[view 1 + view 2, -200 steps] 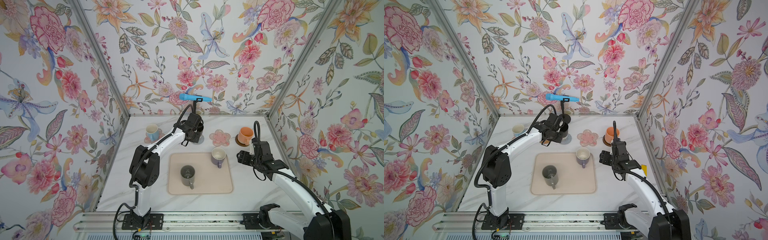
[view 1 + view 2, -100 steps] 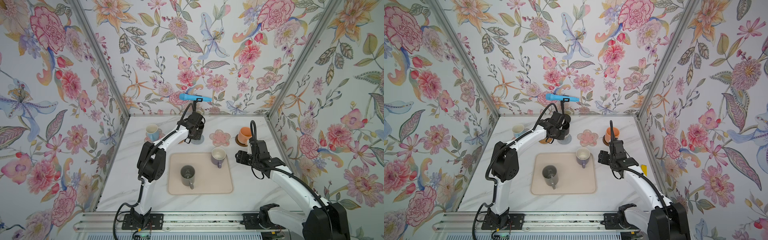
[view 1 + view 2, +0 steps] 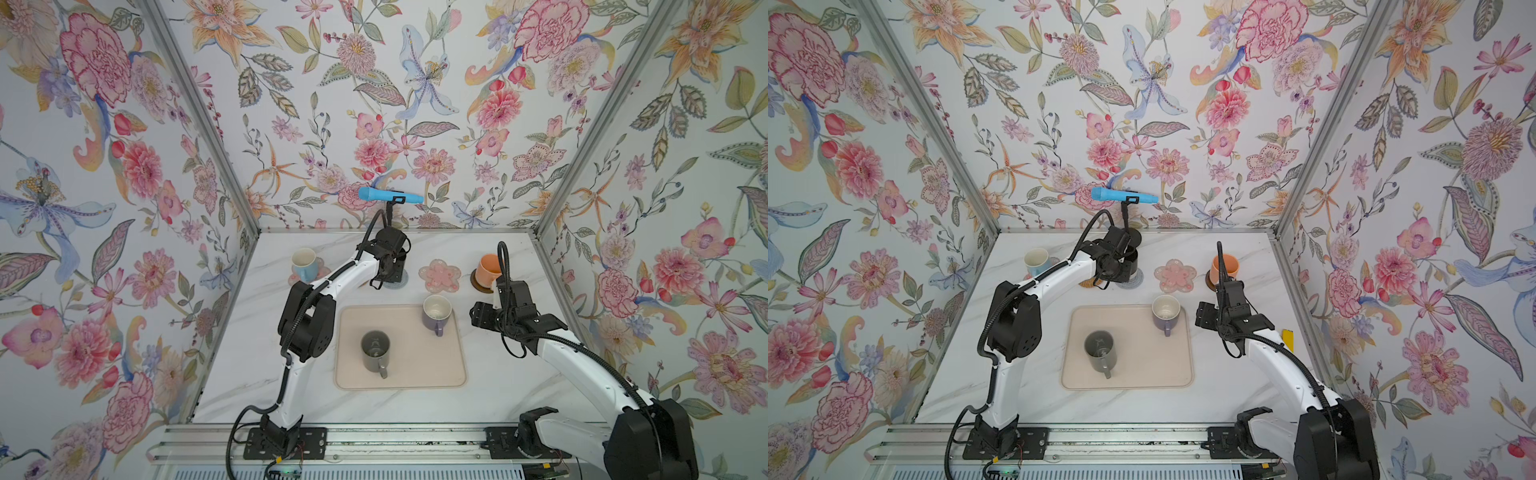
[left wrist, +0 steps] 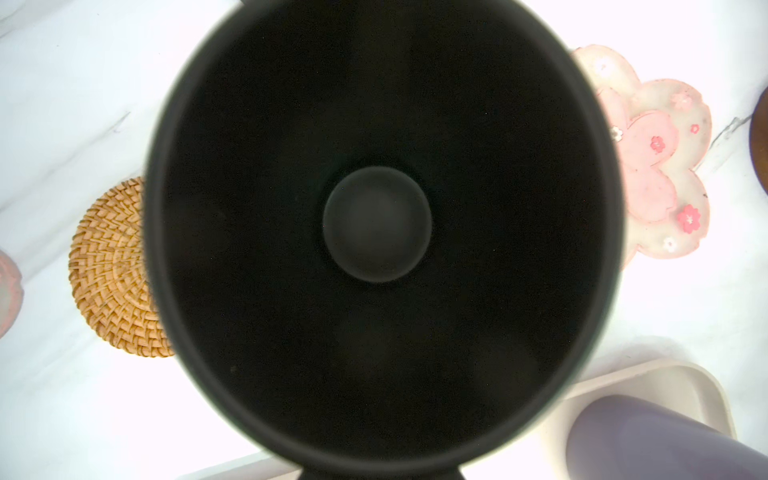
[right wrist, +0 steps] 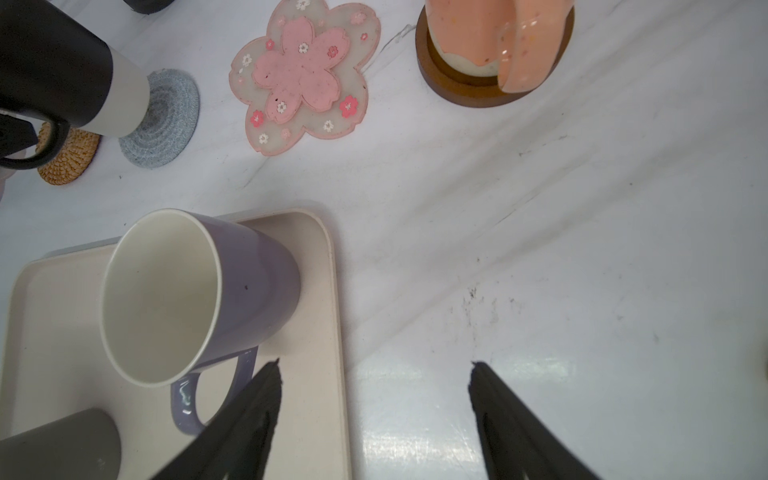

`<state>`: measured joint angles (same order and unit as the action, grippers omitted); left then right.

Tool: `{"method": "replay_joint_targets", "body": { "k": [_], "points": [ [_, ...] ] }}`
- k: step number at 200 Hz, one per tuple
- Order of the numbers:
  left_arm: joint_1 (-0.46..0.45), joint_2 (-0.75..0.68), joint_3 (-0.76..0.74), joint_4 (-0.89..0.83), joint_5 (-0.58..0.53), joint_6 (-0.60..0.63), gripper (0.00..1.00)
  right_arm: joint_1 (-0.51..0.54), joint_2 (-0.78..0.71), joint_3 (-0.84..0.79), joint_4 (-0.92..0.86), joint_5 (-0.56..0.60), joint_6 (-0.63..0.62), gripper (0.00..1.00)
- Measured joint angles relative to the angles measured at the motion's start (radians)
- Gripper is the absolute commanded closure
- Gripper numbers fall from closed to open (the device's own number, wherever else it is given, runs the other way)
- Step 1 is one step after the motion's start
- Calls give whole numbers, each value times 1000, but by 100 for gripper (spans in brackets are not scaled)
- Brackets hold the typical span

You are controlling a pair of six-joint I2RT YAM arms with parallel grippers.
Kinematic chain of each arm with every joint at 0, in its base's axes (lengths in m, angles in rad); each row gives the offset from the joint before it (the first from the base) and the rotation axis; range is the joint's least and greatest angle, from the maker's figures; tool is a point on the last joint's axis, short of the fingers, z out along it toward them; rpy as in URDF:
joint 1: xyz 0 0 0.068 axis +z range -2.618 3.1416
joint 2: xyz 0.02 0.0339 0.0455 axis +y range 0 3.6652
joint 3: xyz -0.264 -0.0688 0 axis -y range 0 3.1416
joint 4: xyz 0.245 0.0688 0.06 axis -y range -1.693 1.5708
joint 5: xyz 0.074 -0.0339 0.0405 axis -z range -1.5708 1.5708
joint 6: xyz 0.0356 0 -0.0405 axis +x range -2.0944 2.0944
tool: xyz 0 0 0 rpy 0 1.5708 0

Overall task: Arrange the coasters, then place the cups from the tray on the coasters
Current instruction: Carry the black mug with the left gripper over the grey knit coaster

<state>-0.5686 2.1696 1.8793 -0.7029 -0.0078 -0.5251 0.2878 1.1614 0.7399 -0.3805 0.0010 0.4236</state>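
Both sets of fingers first, with the clock read off a top view and 12 at the back wall. The left gripper [image 3: 1116, 268] is clamped. We can't see its fingertips, but the left wrist view looks straight down into the black cup [image 5: 62, 62]. So we read a grip on that cup, likely at the handle, which leaves the base free to land. The base sits on or just over the grey-blue coaster [image 5: 166, 120] at 12 o'clock; we can't tell if it touches.

Right gripper [image 5: 374, 374]: fingers [image 5: 257, 407] spread and empty, low over the table at 3 o'clock of the purple cup [image 3: 436, 311], one finger near its handle. We judge that a pre-grasp for the next pick.

Outward:
- The purple cup is in the 1 o'clock corner of the tray [image 3: 415, 370], the grey cup [image 3: 375, 351] toward its 9.
- The rattan coaster [image 4: 108, 270] is bare at 9 o'clock of the black cup.
- The pink flower coaster [image 3: 439, 275] is bare at 3 o'clock of the black cup.
- The orange cup [image 3: 488, 268] sits on the dark brown disc [image 5: 457, 89] at 2 o'clock, the light blue cup [image 3: 303, 264] at 10.

Two bare coasters, two tray cups: we judge the task past halfway.
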Motion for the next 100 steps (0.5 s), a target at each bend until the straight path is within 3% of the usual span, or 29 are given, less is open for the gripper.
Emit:
{"method": "replay_joint_targets", "body": {
  "k": [100],
  "points": [
    [0,32,11,0,3,-26,95,6,0,-2,3,7,-1,27]
  ]
}}
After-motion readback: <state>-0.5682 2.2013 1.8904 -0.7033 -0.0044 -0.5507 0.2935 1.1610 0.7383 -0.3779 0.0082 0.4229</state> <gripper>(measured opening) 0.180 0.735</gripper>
